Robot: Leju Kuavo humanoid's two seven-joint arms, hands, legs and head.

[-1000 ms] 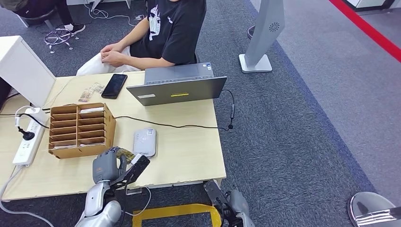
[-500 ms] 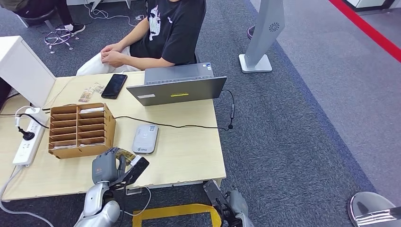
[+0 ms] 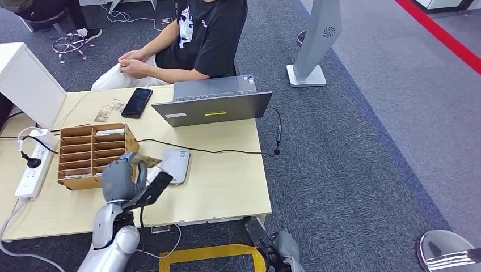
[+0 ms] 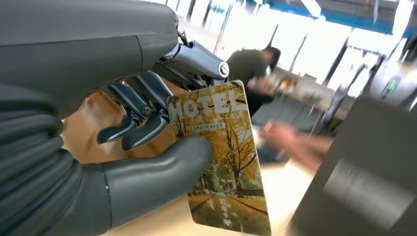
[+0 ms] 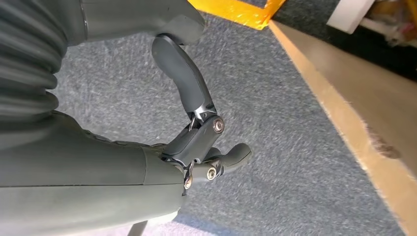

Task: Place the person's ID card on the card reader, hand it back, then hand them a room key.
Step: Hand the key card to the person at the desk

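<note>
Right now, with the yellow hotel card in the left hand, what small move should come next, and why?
Probably carry the yellow hotel key card forward over the pale wooden table toward the seated person in the black shirt. The left hand already pinches it between thumb and fingers beside the brown wooden slot organizer, and the person's hands are folded, not reaching.

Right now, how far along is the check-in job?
Nothing lies on the card reader, so the ID steps look finished, though the ID card itself isn't identifiable. In hand: the left hand pinches the hotel room key above the table. Left: passing it to the seated person.
</note>
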